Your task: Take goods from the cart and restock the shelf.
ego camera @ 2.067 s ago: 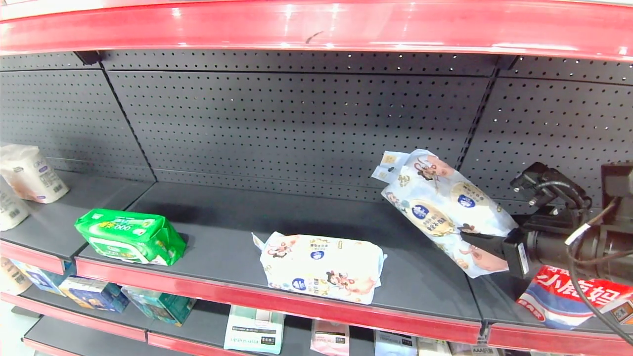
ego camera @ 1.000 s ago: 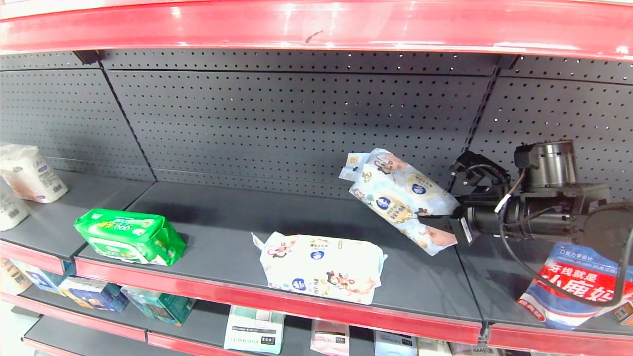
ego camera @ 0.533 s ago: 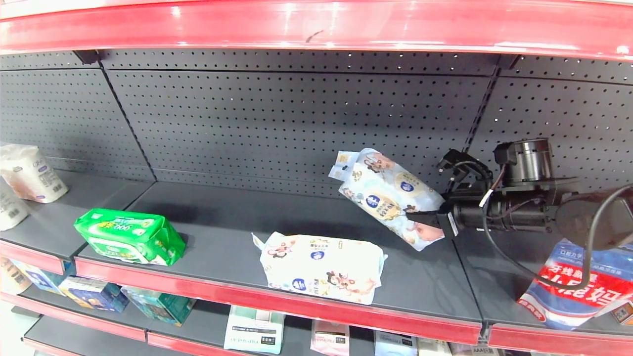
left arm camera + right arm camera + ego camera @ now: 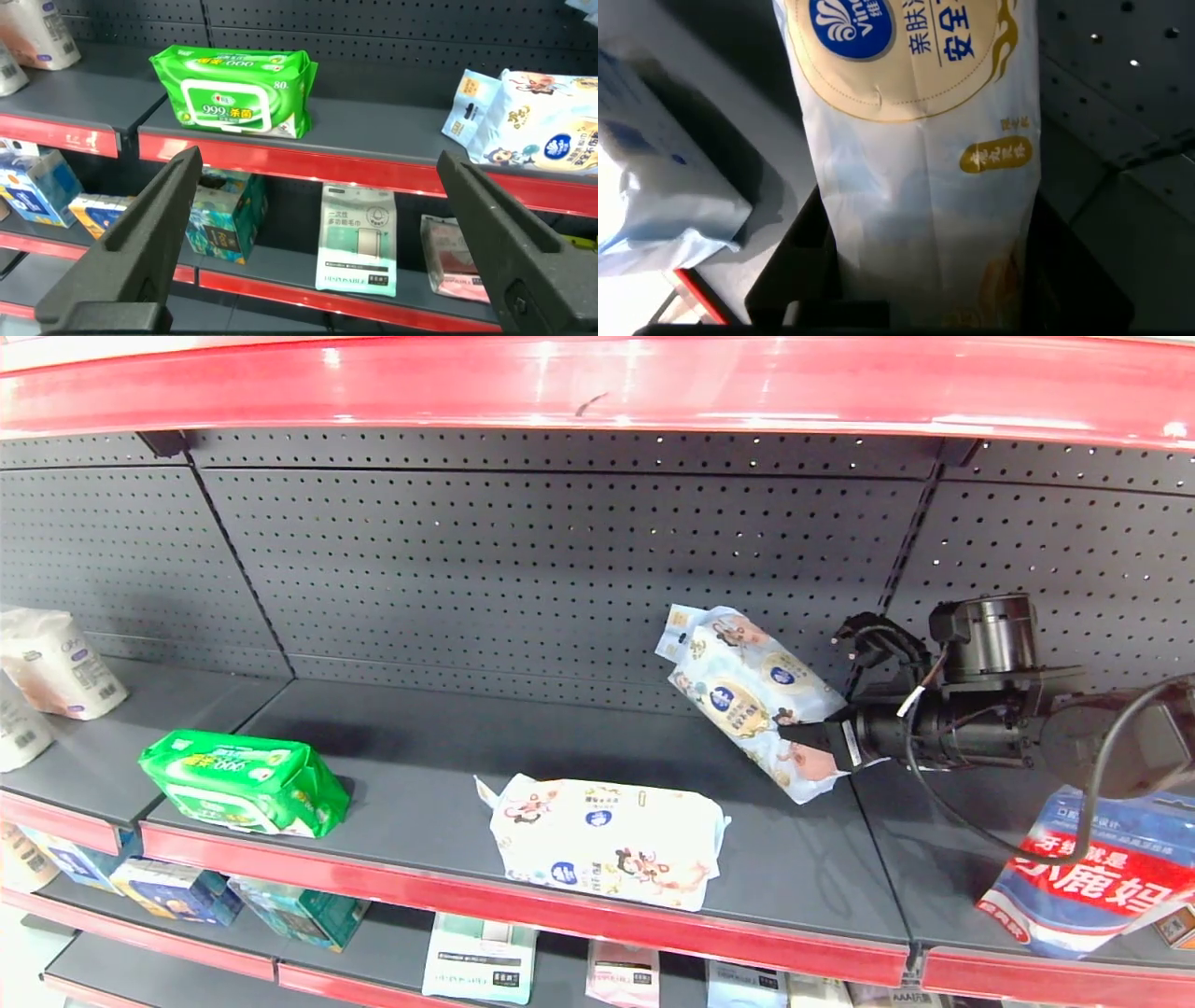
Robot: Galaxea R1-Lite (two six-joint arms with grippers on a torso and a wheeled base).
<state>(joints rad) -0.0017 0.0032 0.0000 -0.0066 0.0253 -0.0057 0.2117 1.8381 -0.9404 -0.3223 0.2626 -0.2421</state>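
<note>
Right gripper (image 4: 808, 747) clamps the lower end of the tilted wipes pack (image 4: 742, 691) over the shelf (image 4: 560, 751); released so, it may topple forward.

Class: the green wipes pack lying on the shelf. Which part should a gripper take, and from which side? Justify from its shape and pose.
Probably pinch the green wipes pack top to bottom at the middle of its long front edge, coming from the aisle side. It lies flat with that edge near the shelf's red lip, and the pegboard panel blocks the rear.
</note>
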